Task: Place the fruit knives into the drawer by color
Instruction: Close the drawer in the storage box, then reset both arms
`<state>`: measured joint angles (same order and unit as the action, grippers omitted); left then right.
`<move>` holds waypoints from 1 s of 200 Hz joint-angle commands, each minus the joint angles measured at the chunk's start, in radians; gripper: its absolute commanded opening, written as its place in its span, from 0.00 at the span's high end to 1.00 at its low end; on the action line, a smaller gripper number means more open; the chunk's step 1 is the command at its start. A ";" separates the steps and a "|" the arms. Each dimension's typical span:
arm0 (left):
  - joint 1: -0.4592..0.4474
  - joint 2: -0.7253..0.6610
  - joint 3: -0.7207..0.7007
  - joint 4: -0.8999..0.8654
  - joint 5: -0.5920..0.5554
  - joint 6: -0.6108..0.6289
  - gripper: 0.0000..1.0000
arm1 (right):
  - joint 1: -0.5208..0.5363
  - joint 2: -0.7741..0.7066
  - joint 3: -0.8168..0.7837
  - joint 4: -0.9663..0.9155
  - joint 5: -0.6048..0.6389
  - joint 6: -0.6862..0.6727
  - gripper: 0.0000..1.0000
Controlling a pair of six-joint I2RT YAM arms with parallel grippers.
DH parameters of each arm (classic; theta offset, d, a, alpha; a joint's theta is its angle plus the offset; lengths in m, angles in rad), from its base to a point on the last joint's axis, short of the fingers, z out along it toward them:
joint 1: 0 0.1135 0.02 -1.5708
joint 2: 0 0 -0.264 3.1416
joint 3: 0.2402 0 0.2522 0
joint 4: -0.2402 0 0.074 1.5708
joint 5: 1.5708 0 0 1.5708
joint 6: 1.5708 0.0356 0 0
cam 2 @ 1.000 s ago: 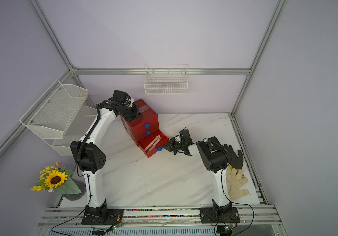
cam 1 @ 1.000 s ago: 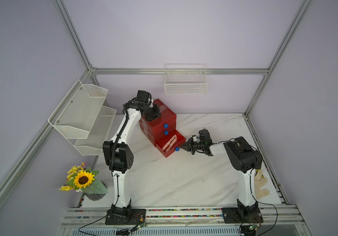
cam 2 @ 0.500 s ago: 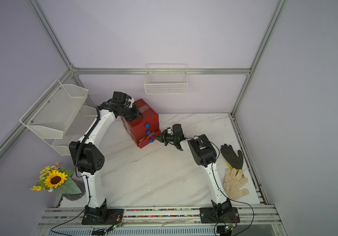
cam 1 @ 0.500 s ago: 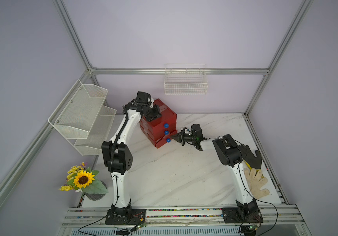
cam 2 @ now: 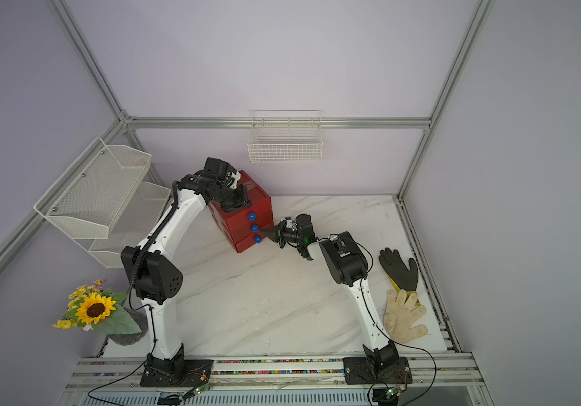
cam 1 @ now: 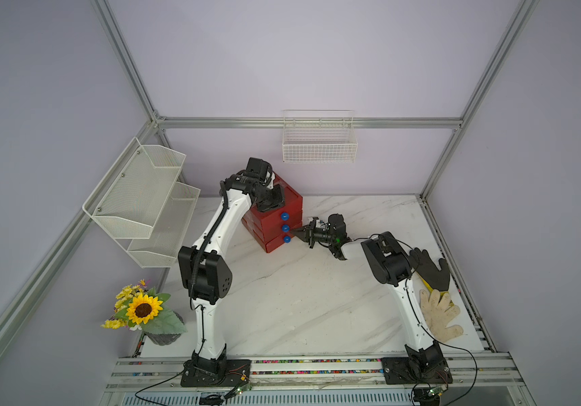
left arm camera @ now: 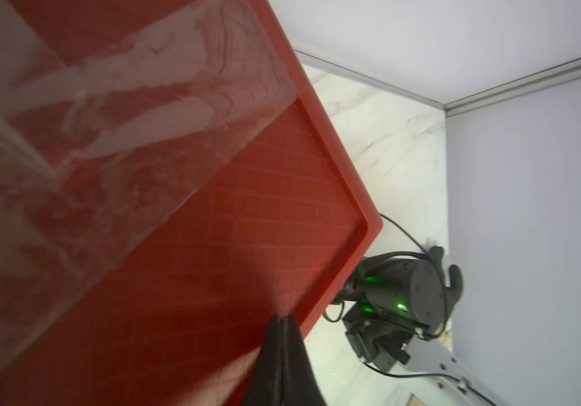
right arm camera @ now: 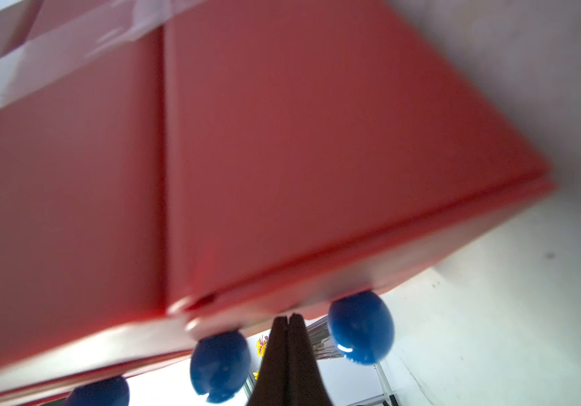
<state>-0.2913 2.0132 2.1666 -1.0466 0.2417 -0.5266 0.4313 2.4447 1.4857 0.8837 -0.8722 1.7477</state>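
Far from drawer (cam 1: 267,227), black glove (cam 1: 431,269) (partly behind arm (cam 1: 389,262))

The drawer (cam 1: 273,225) stands near the table's (cam 1: 299,302) back edge, toward the left corner. The left gripper (left arm camera: 283,318) sits on its lid, seemingly touching. The right gripper (cam 1: 295,232) points at its front, beside the middle knob (cam 1: 285,228). Two gloves (cam 1: 438,314) lie along the right edge.
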 commanded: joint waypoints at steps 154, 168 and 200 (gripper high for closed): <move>0.100 -0.905 -1.637 1.152 -0.911 0.349 0.00 | -0.545 -0.851 -0.572 -0.878 1.110 -1.354 0.03; 0.110 -0.895 -1.705 1.253 -0.887 0.368 0.00 | -0.560 -0.891 -0.714 -0.664 1.146 -1.408 0.03; 0.146 -0.846 -1.867 1.600 -0.834 0.428 0.00 | -0.560 -0.943 -0.991 -0.148 1.204 -1.538 0.03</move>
<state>-0.1715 1.1332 0.3782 0.1856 -0.6235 -0.1646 -0.1352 1.5673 0.6327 0.2382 0.2085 0.3698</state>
